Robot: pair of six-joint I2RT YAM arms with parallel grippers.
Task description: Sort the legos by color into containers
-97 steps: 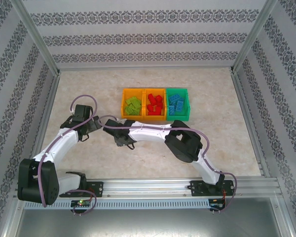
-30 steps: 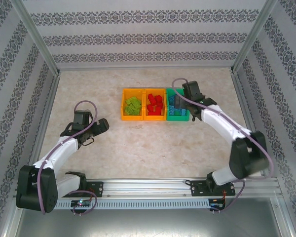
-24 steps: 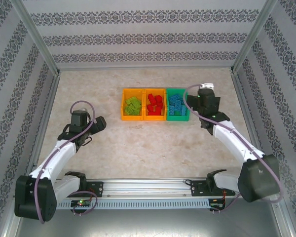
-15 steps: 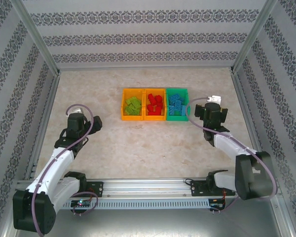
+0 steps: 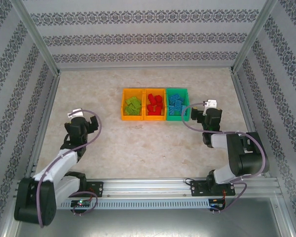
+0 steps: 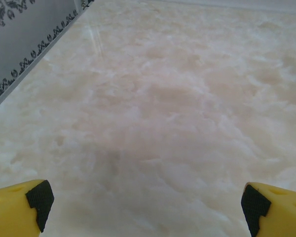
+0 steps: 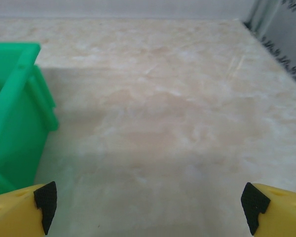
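Pale marbled tabletop (image 5: 153, 143) is stretching between patterned walls (image 5: 138, 39), and the containers (image 5: 155, 118) are sitting in a joined row at the upper centre of the overhead frame. The legos are lying inside them by colour. Lime green bricks (image 5: 133, 106) are filling the left orange-yellow bin (image 5: 124, 106), red bricks (image 5: 155, 105) are piling in the middle orange-yellow bin (image 5: 155, 90), and blue bricks (image 5: 176, 105) are resting in the green bin (image 5: 176, 90) at the right end. No loose brick is showing on the stone around the row, so the sorting is looking finished, or all but finished. Nothing appears to be waiting for a pick, though pieces buried under others cannot be checked.

The left arm (image 5: 59, 163) is sitting folded at the lower left of the overhead frame, its wrist pointing up-frame, well apart from the bins. The left gripper (image 6: 145, 202) is hanging with its yellow fingers (image 6: 19, 202) spread wide over bare marble, pinching nothing. The right arm (image 5: 237, 153) is sitting tightly bent at the lower right, its wrist just beside the green bin. The right gripper (image 7: 148, 200) is likewise standing wide apart and empty, and the green wall is showing at the left edge of its wrist view, near the left-hand finger.
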